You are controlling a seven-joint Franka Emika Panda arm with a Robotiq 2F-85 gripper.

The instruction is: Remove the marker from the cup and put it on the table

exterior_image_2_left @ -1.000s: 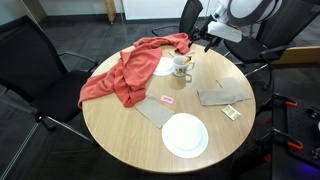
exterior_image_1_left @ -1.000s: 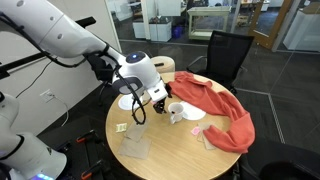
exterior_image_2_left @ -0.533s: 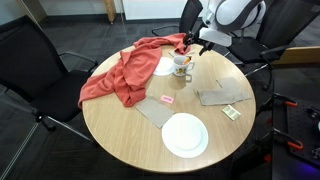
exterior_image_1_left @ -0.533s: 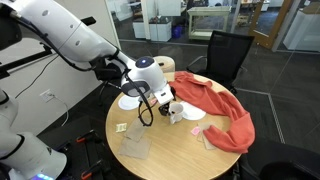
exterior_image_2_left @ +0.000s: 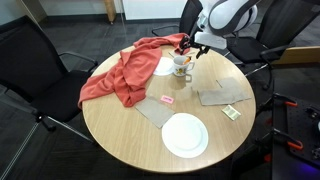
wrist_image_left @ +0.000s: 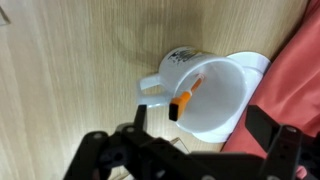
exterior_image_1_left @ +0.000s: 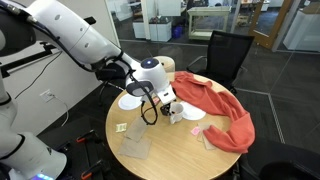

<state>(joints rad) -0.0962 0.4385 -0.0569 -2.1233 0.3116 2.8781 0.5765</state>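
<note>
Hovering over the cup (wrist_image_left: 225, 100), the fingers (wrist_image_left: 141, 120) stood spread wide in the wrist view, one to each side of the rim and pinching nothing. The marker (wrist_image_left: 190, 97) was inside the cup, leaning on the near rim with its dark end poking just above the edge. The cup itself stood upright on the tabletop (wrist_image_left: 70, 70), handle turned away from the red cloth (wrist_image_left: 295, 80) just beside it. In both exterior views the arm hung directly above the cup (exterior_image_1_left: 177, 110) (exterior_image_2_left: 181, 66), and the marker was visible in the second. The step in hand looked like the final approach before the grasp, with the removal not yet begun. The next move probably called for a straight descent with the fingers lined up across the thin stick, not the cup wall, then a close on its raised end and a vertical lift, so the cup would not tip or drag along.
</note>
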